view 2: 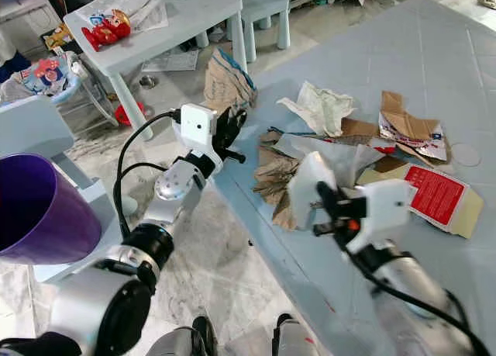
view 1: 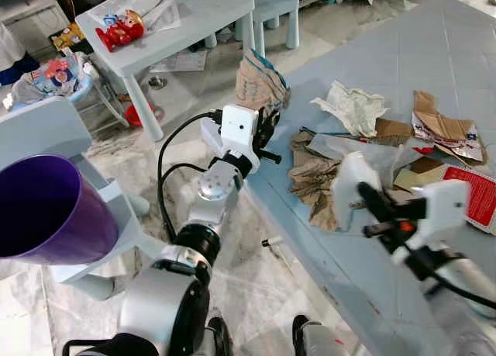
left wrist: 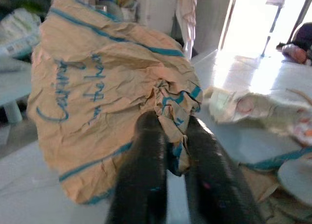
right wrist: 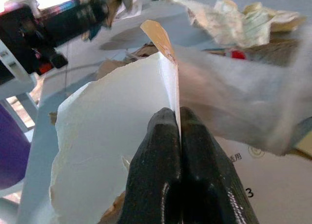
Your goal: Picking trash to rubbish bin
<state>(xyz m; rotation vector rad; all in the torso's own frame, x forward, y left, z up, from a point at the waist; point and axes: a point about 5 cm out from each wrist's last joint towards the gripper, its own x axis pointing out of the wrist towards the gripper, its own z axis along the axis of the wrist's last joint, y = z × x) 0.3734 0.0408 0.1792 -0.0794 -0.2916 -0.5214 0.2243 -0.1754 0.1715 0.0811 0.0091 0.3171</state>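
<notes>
Right pincer (view 2: pixel 319 209) pinches white paper scrap (view 2: pixel 304 184); left pincer (view 1: pixel 267 131) clamps brown paper bag (view 1: pixel 260 83). Both lifted, likely for purple bin (view 1: pixel 46 209).

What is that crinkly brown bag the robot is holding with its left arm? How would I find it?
Look at the big grey-blue table covered with trash. At its left corner, the left gripper pinches a crumpled brown paper bag. Unlike the plain torn cardboard nearby, it has blue handwriting and blue stripes.
</notes>
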